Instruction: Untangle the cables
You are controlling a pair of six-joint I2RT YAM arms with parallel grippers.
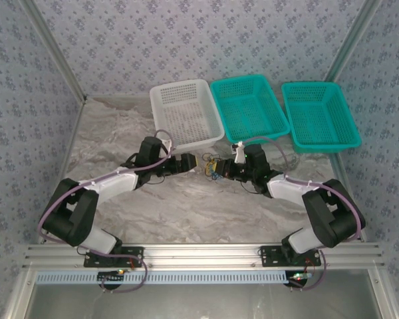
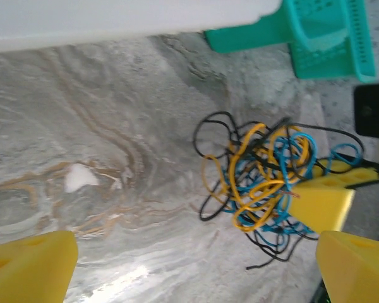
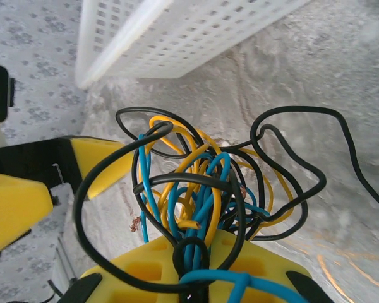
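Looking at the cables, black, yellow and blue, all looped into one small messy knot. Held up above the marbled table just off the near right corner of the white basket, on the side toward the arm bases. Throws a couple of long black loops out wider than the coloured strands. Has the right gripper on it from the right of that corner, squeezed almost fully together and pinching a few black and blue strands between its fingers, with the rest of the knot fanning out loose toward the basket. Has the left gripper facing it from the other side, below the basket's near edge, spread wide and gripping nothing, with the knot just ahead of the fingers instead of between them. Can't tell about actual contact with those fingers. Also got two teal baskets lined up in a row right of the white one.
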